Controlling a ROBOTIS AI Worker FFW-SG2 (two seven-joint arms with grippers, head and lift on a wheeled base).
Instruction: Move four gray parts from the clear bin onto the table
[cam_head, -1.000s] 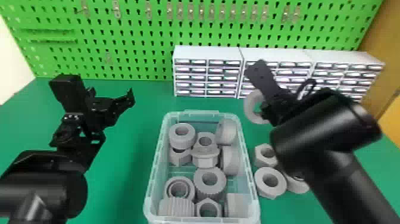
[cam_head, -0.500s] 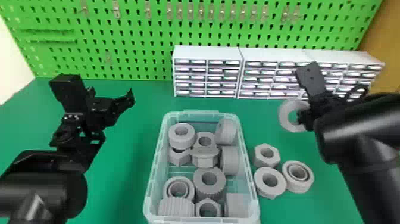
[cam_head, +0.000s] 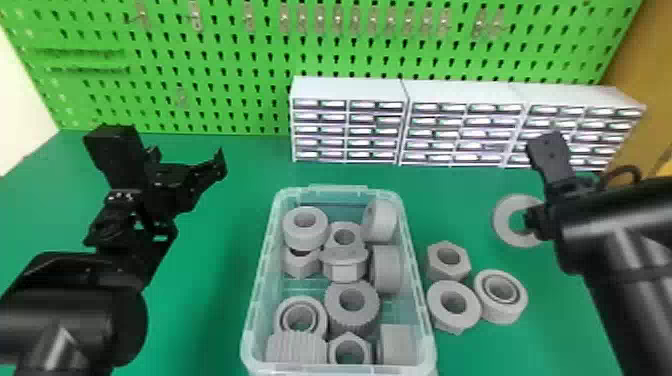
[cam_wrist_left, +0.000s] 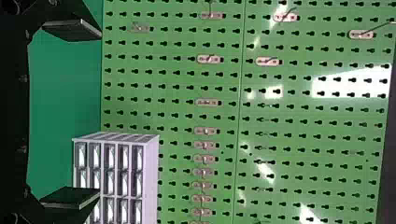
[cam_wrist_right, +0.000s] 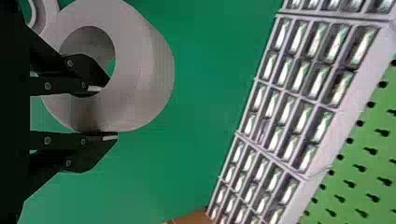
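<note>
Right gripper (cam_head: 537, 221) pinches a gray ring's (cam_head: 502, 220) wall, right of the clear bin (cam_head: 261, 280); three gray parts (cam_head: 470, 306) rest beside it on the desk (cam_head: 210, 320). Left gripper (cam_head: 187, 156) is empty, wide open.

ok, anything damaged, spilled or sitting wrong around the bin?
Nothing stands out. The gray parts in the clear bin lie jumbled, some on their sides, but none looks broken; the right pincer holds a gray ring by its wall.

Had boxy white drawer cabinets (cam_head: 455, 92) lined along a flat green tabletop (cam_head: 215, 280), before a green perforated pegboard (cam_head: 235, 75).
</note>
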